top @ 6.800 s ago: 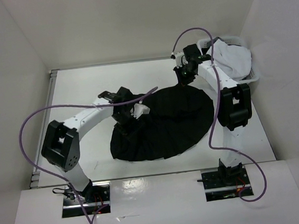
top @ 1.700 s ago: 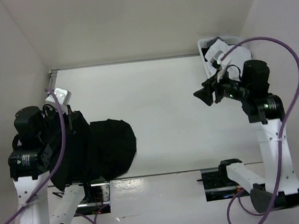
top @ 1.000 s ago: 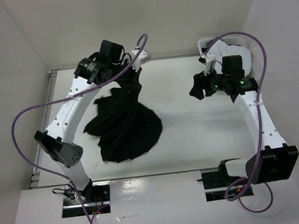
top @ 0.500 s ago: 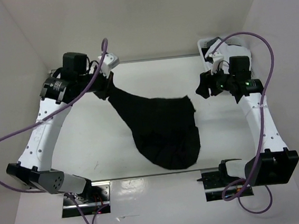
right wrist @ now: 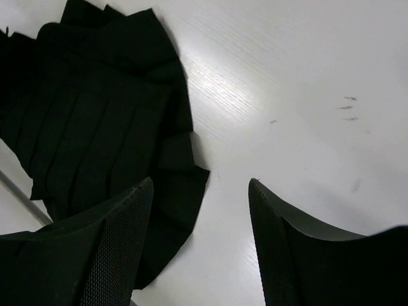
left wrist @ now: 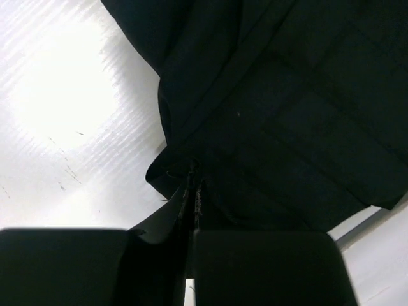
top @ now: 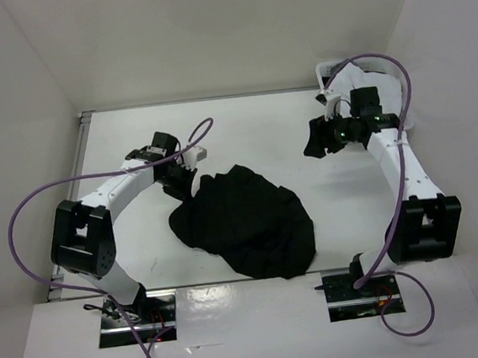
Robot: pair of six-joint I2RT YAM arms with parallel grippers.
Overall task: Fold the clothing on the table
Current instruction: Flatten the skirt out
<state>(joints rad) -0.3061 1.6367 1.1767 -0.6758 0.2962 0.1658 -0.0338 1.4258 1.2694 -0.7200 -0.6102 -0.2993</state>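
Jaws on the left arm (top: 121,183) are pinching shut on an edge of the black pleated skirt (top: 247,220), while those on the right arm (top: 394,160) are standing wide with nothing between them.

In the top view, the skirt is lying rumpled on the counter (top: 258,118), well apart from the white basket (top: 322,74), toward the arm bases. The left jaws are gripping the skirt's side farthest from the basket. The right jaws are hovering between basket and skirt. A white garment (top: 377,77) is sitting in the basket.

In the left wrist view, the skirt (left wrist: 287,115) is bunching into the closed jaws, with only a thin pinch of cloth caught and bare counter (left wrist: 57,95) showing beside it.

In the right wrist view, the 2 fingers (right wrist: 115,248) are framing bare counter (right wrist: 287,95), and the skirt's pleated hem (right wrist: 95,127) is lying just beside them, away from the basket.

As I judge it, 2 things are threatening the fold. The thin cloth could be slipping out of so small a pinch under any pull. The heap is also not lying flat, so folding now would be trapping creases, and the right jaws could be catching several layers at once.
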